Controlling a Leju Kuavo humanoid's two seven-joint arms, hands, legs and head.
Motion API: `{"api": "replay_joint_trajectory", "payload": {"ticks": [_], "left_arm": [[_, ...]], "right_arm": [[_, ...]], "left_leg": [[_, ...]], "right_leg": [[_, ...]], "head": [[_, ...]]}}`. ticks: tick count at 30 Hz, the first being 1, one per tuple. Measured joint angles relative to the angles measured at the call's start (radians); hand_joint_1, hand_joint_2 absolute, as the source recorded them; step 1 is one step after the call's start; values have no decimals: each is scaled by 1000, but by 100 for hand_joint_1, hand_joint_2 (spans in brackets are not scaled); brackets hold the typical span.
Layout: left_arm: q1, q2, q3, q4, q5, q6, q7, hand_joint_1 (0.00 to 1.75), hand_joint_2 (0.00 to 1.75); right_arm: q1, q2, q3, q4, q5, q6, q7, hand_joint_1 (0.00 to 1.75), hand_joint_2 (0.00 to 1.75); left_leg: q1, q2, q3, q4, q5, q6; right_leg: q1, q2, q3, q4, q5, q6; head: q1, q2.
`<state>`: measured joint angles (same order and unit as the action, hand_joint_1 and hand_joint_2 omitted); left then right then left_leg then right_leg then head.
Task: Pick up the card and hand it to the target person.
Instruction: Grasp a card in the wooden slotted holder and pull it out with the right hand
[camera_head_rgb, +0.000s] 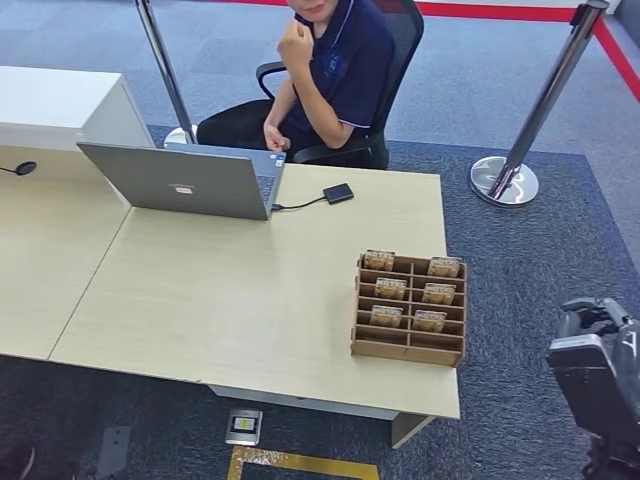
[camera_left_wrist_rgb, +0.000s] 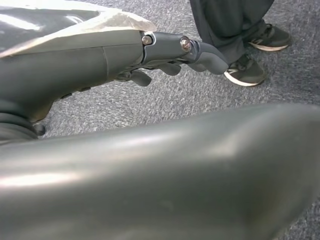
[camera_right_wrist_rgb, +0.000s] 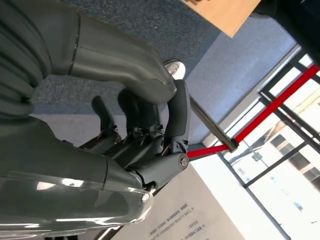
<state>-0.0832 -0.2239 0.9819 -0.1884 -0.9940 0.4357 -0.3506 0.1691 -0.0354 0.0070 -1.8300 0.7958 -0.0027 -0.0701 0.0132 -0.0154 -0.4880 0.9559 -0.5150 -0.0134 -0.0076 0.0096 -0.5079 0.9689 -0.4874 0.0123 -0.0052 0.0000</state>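
With the cards (camera_head_rgb: 390, 289) upright in the slotted rack (camera_head_rgb: 407, 350) near the desk's (camera_head_rgb: 226, 300) front right corner, the right hand (camera_right_wrist_rgb: 151, 135) hangs off that edge, fingers curled on nothing, the left hand (camera_left_wrist_rgb: 166, 55) empty, fingers loosely extended; a reach could nudge the rack off.

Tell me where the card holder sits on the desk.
In the head view, the wooden card holder sits near the desk's front right corner, right of the laptop.
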Motion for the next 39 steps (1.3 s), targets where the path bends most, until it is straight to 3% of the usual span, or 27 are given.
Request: {"api": "replay_joint_trajectory", "payload": {"ticks": [2, 3, 5, 7, 9, 13, 19, 24, 25, 29, 39], "left_arm": [[0, 0, 0, 0, 2, 3, 0, 0, 0], [0, 0, 0, 0, 3, 3, 0, 0, 0], [0, -1, 0, 0, 4, 5, -1, 0, 0], [0, -2, 0, 0, 4, 6, -1, 0, 0], [0, -3, 0, 0, 3, 6, -1, 0, 0], [-1, -5, 0, 0, 1, 7, 0, 0, 0], [-1, -6, 0, 0, 1, 7, 2, 0, 0], [-1, -7, 0, 0, 4, 11, 3, 0, 0], [-1, -7, 0, 0, 4, 12, 3, 0, 0], [-1, -8, 0, 0, 6, 13, 6, 0, 0], [-1, -11, 0, 0, 0, 27, 20, 0, 0]], "right_arm": [[0, -8, 14, -12, 6, 9, 8, 175, 175], [0, -11, 19, -17, 10, 12, 12, 163, 175], [1, -18, 28, -26, 18, 16, 19, 118, 175], [1, -25, 36, -32, 24, 21, 25, 59, 175], [2, -33, 45, -37, 33, 24, 33, 27, 175], [4, -45, 58, -40, 54, 24, 51, 10, 175], [3, -50, 81, -39, 78, 26, 71, 13, 175], [-13, -50, 102, -27, 99, 29, 91, 36, 175], [-17, -50, 105, -24, 101, 30, 93, 47, 175], [-29, -50, 117, -12, 113, 35, 105, 129, 175], [-68, -52, 140, 30, 145, 40, 121, 137, 175]], "left_leg": [[0, 0, 0, 0, 0, 0], [0, 0, 0, 0, 0, 0], [0, 0, 0, 0, 0, 0], [0, 0, 0, 0, 0, 0], [0, 0, 0, 0, 0, 0], [0, 0, 0, 0, 0, 0], [0, 0, 0, 0, 0, 0], [0, 0, 0, 0, 0, 0], [0, 0, 0, 0, 0, 0], [0, 0, 0, 0, 0, 0], [0, 0, 0, 0, 0, 0]], "right_leg": [[0, 0, 0, 0, 0, 0], [0, 0, 0, 0, 0, 0], [0, 0, 0, 0, 0, 0], [0, 0, 0, 0, 0, 0], [0, 0, 0, 0, 0, 0], [0, 0, 0, 0, 0, 0], [0, 0, 0, 0, 0, 0], [0, 0, 0, 0, 0, 0], [0, 0, 0, 0, 0, 0], [0, 0, 0, 0, 0, 0], [0, 0, 0, 0, 0, 0]], "head": [[0, 0], [0, 0], [0, 0], [0, 0], [0, 0], [0, 0], [0, 0], [0, 0], [0, 0], [0, 0], [0, 0]]}}
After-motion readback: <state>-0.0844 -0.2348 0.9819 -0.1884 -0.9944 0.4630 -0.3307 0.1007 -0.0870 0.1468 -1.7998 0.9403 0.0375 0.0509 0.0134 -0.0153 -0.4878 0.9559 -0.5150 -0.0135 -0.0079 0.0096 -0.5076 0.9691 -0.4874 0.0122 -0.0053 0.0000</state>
